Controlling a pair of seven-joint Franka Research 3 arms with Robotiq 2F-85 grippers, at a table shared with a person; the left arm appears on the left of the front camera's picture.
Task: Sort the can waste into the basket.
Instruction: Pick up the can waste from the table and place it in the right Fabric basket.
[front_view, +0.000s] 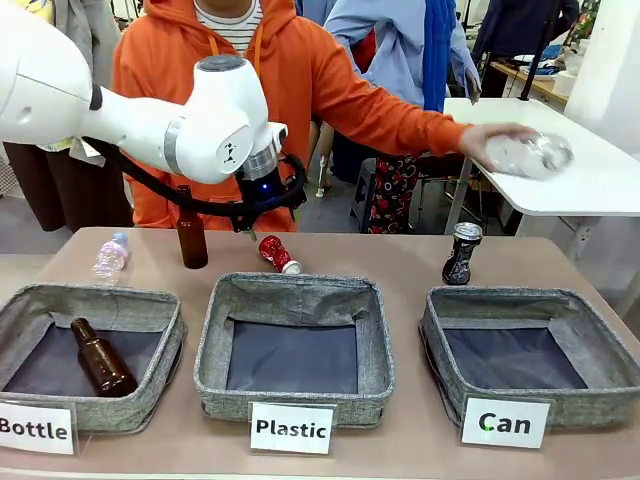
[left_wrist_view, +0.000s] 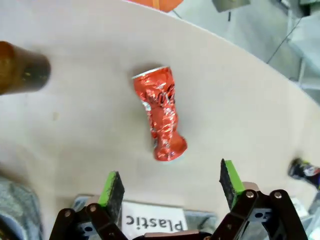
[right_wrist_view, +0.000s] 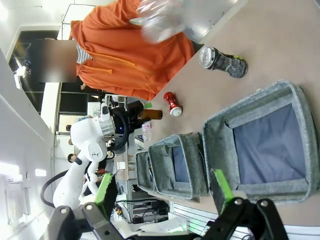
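Observation:
A crushed shiny red can (front_view: 279, 254) (left_wrist_view: 160, 114) lies on its side on the tan table behind the middle basket. My left gripper (left_wrist_view: 171, 179) hangs open just above it, green pads apart, nothing between them. A black-blue can (front_view: 461, 253) (right_wrist_view: 222, 61) with a silver top stands upright behind the "Can" basket (front_view: 530, 300) (right_wrist_view: 295, 95), whose dark floor is bare. In the right wrist view my right gripper (right_wrist_view: 162, 184) is open and empty, high over the table's right side.
The "Plastic" basket (front_view: 295, 290) is in the middle. The "Bottle" basket (front_view: 150, 300) at left holds a brown bottle (front_view: 100, 355). Another brown bottle (front_view: 191, 235) stands by a clear plastic bottle (front_view: 110, 255). A person's hand (front_view: 490, 140) holds a clear bottle (front_view: 530, 155) over a white side table.

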